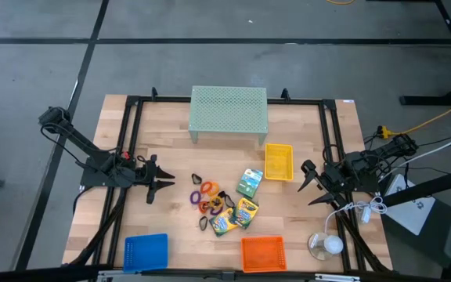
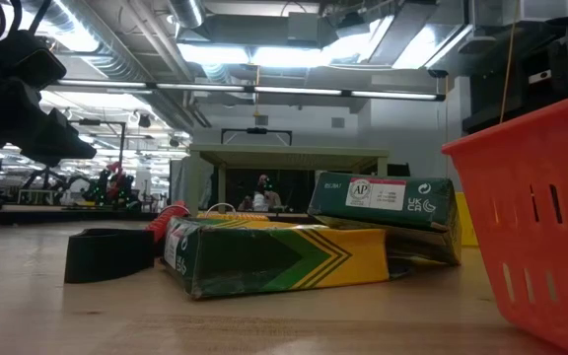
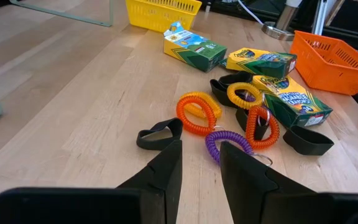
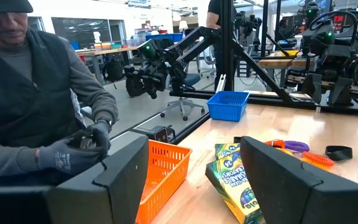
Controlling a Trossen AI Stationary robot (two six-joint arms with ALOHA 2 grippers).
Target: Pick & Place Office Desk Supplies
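The office desk supplies lie in a loose heap at the table's middle. It holds three green-and-yellow crayon boxes (image 1: pixel 249 182) (image 1: pixel 245 211) (image 1: pixel 224 222), orange, yellow and purple rings (image 3: pixel 229 143) and black clips (image 3: pixel 159 134). Not everything rests flat on the wood. My left gripper (image 1: pixel 169 184) stands open just left of the heap and points at it; its fingertips (image 3: pixel 201 165) stop short of the purple ring. My right gripper (image 1: pixel 310 182) stands part open to the right of the heap, with nothing between its fingers (image 4: pixel 194 180).
A pale green mesh riser (image 1: pixel 229 111) stands at the far middle. A yellow basket (image 1: pixel 279 161) sits right of centre, and a blue basket (image 1: pixel 146 252) and an orange basket (image 1: pixel 263 253) sit at the near edge. A person with gloved hands (image 4: pixel 73 152) sits at the table's near side.
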